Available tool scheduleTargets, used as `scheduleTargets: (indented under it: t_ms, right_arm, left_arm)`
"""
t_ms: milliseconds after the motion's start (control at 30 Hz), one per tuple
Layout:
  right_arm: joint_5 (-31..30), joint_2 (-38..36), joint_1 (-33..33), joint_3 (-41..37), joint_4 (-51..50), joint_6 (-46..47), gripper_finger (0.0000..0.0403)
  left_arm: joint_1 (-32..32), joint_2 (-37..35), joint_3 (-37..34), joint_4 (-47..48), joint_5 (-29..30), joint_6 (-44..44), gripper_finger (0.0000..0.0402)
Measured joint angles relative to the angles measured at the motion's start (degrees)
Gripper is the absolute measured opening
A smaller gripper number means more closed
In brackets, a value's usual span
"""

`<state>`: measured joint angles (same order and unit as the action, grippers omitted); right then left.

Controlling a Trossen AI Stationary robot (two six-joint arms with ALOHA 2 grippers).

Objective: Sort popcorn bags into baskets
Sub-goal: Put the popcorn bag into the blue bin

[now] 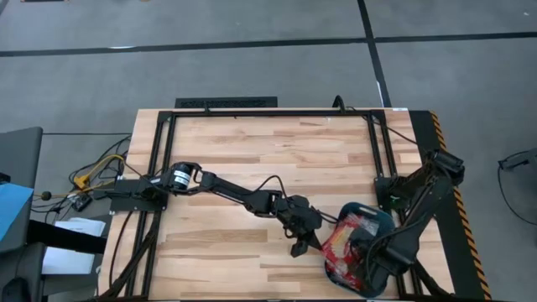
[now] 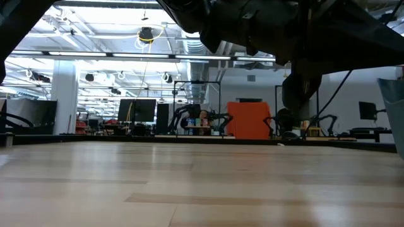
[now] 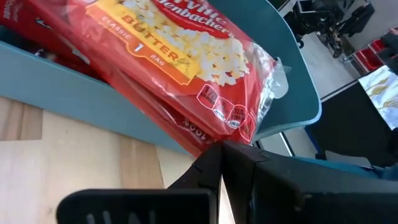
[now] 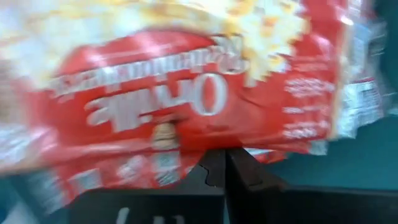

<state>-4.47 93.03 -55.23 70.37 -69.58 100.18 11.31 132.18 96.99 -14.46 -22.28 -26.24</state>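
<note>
The teal basket (image 1: 382,220) sits at the table's right near corner with several red popcorn bags (image 1: 348,243) piled in it. One bag (image 3: 186,43), with a yellow popcorn picture, lies on the pile and hangs over the basket's rim (image 3: 74,93). My left gripper (image 3: 221,155) is shut, just outside the basket's left wall and below that bag's overhanging corner (image 3: 245,127). My right gripper (image 4: 225,154) is over the basket (image 4: 367,162), shut at the edge of a red bag (image 4: 186,93) that fills its view. My left gripper: whether its shut fingertips (image 3: 211,155) touch the overhanging bag's corner, I cannot tell. My right gripper pinches a red bag by its nearer edge (image 4: 214,142) between the two fingers; the bag spreads out beyond the fingertips, over the basket. One layer or several does not show.
Bare wooden tabletop (image 1: 252,151) stretches left of and beyond the basket. A black metal frame (image 1: 268,113) runs around the table, with a yellow-black striped strip (image 1: 457,201) on the right. In the low view the basket's wall (image 2: 394,113) stands at the right edge.
</note>
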Motion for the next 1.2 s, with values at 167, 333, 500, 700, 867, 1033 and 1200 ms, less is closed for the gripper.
scheduleTargets:
  t_ms: [167,333,500,700,867,1033,1200]
  right_arm:
    - [-0.74,0.00,-1.35,3.08,-5.57,3.55,0.0021]
    - [-6.06,0.00,-3.14,5.74,-10.16,8.26,0.0019]
    - [-7.54,0.00,-3.56,6.73,-10.69,9.16,0.0012]
    - [-8.01,0.00,-3.36,6.73,-10.92,9.29,0.0024]
    - [-9.15,0.00,-3.14,6.73,-10.78,9.51,0.0024]
    - [-9.20,0.00,-3.14,6.73,-10.49,9.51,0.0014]
    - [-9.19,0.00,-3.14,6.73,-10.48,9.51,0.0022]
  left_arm:
    - [-0.02,0.00,0.00,-0.09,0.02,-0.46,0.0000]
    - [0.00,0.00,0.00,-0.08,0.12,-0.55,0.0000]
    - [0.24,0.00,0.00,2.66,2.10,-1.37,0.0000]
    - [0.33,0.02,0.00,4.00,7.11,-2.59,0.0000]
    - [1.13,0.02,0.00,-0.01,5.63,-3.07,0.0000]
    - [2.81,0.02,0.00,0.07,5.92,-1.90,0.0000]
    - [3.41,0.02,0.00,-0.23,7.50,0.81,0.0000]
